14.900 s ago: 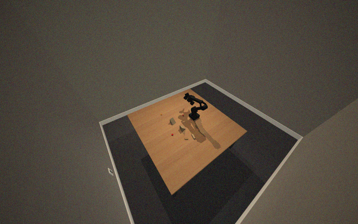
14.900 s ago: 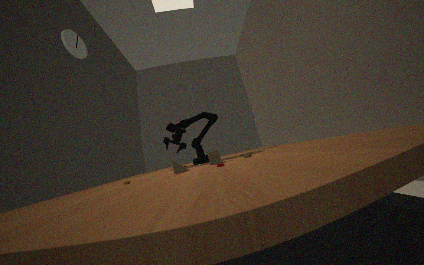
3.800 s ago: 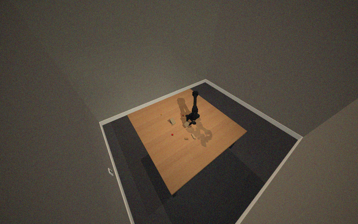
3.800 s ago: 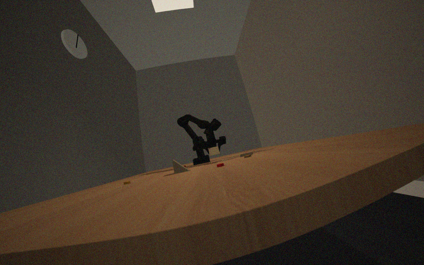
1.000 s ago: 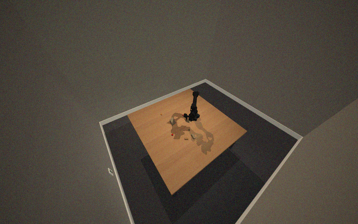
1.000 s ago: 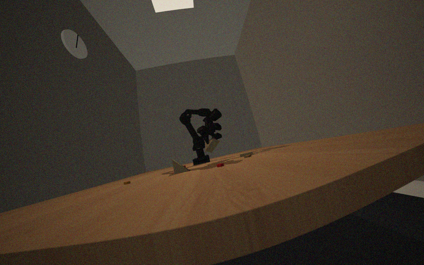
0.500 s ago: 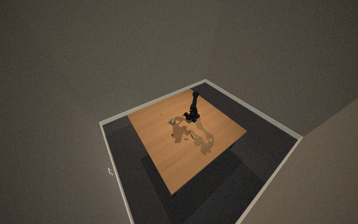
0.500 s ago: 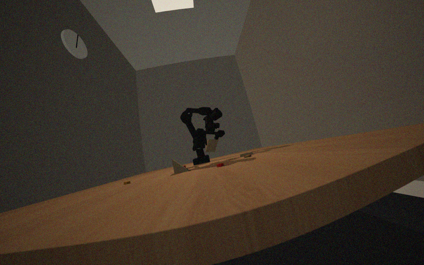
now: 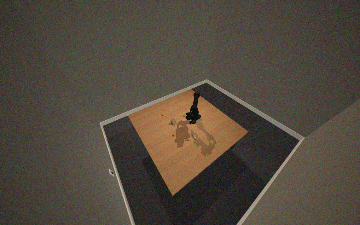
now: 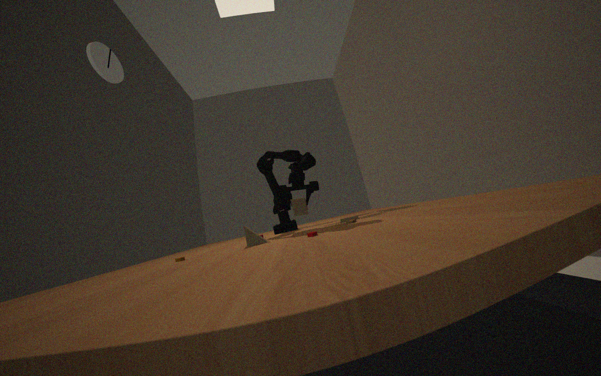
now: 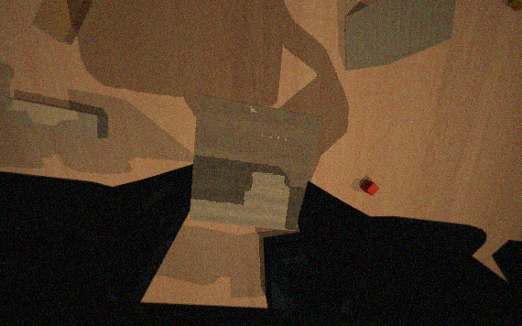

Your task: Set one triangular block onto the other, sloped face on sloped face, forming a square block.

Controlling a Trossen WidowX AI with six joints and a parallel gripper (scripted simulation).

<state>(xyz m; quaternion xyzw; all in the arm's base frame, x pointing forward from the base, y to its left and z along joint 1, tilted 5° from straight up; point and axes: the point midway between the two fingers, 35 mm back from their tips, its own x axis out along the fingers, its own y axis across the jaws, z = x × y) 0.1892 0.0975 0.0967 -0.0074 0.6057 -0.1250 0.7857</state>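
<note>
Gripper (image 10: pixel 299 199) grips one triangular block (image 10: pixel 299 206) above table (image 10: pixel 387 261); other block (image 10: pixel 252 237) well apart.

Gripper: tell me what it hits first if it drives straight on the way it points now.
Probably the bare table. The gripper points down, shut on a triangular block held above the wood. The other triangular block stands off to one side, and the small red cube lies beside the line. Depth is unclear.

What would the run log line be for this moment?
phase: carry | hand: shut on triangular block, held above table | other triangular block: on table, apart | stacking: not yet done
</note>
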